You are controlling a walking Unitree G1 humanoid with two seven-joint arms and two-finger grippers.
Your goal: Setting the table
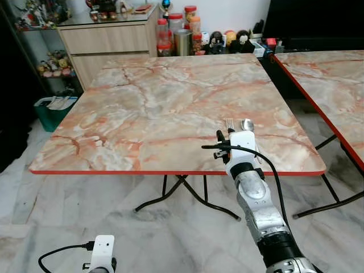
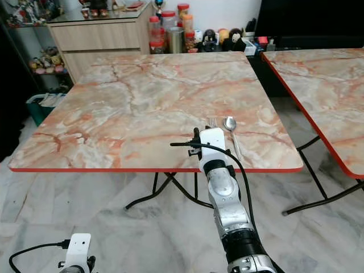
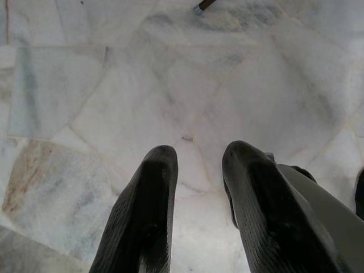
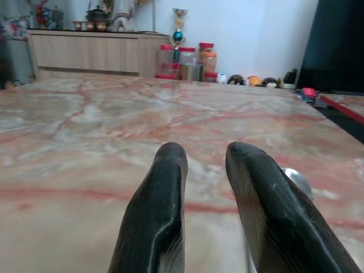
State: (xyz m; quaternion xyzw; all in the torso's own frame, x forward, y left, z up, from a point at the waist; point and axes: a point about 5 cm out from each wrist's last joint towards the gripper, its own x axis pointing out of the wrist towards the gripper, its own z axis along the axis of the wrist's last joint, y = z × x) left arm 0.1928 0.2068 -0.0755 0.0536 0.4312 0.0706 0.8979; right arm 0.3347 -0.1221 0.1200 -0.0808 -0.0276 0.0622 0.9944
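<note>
A silver fork (image 1: 229, 123) and a silver spoon (image 1: 247, 125) lie side by side on the marble-patterned table (image 1: 170, 108), near its front right corner. My right arm reaches over the table's front edge, its white wrist unit (image 1: 241, 147) covering the fork's handle. In the right wrist view my right gripper (image 4: 206, 151) hovers low over the tabletop, open, with nothing between its fingers. The spoon's bowl (image 4: 298, 182) lies just beside one finger. My left gripper (image 3: 199, 156) hangs open over the floor.
A second marble table (image 1: 330, 74) stands close on the right. Behind the table are a wooden cabinet (image 1: 108, 37), jars (image 1: 182, 34) and figurines. A green bin (image 1: 54, 111) sits at the left. The table's black folding legs (image 1: 187, 196) cross underneath.
</note>
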